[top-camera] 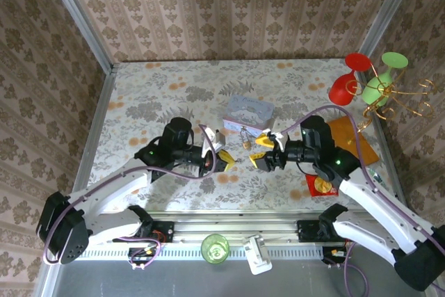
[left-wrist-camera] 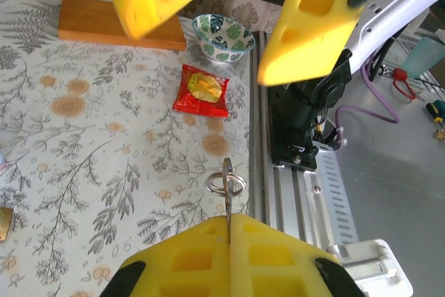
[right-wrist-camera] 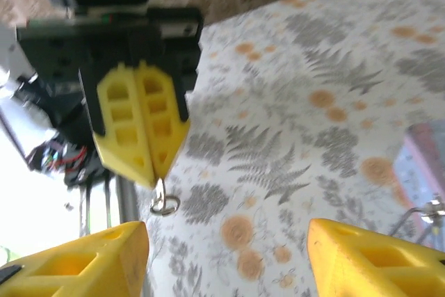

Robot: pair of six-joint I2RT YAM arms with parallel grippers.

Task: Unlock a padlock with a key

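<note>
Between left fingers (left-wrist-camera: 271, 259) clamped on key (left-wrist-camera: 227, 199) and parted right fingers (right-wrist-camera: 368, 262), padlock (top-camera: 245, 142).

Yellow left tool (left-wrist-camera: 229, 231), yellow right tool (right-wrist-camera: 226, 245), grey-and-orange fern-print tablecloth (left-wrist-camera: 104, 172), red packet (left-wrist-camera: 201, 90), brass-gold padlock (top-camera: 245, 142)

We see a flower-printed surface (top-camera: 153, 95) with a pale blue tin (top-camera: 248, 111) near its middle. On its right side lie a wooden board (left-wrist-camera: 118, 27), a leaf-patterned bowl (left-wrist-camera: 223, 36) just beside it, and a red packet (left-wrist-camera: 202, 90) bearing a gold disc.
</note>
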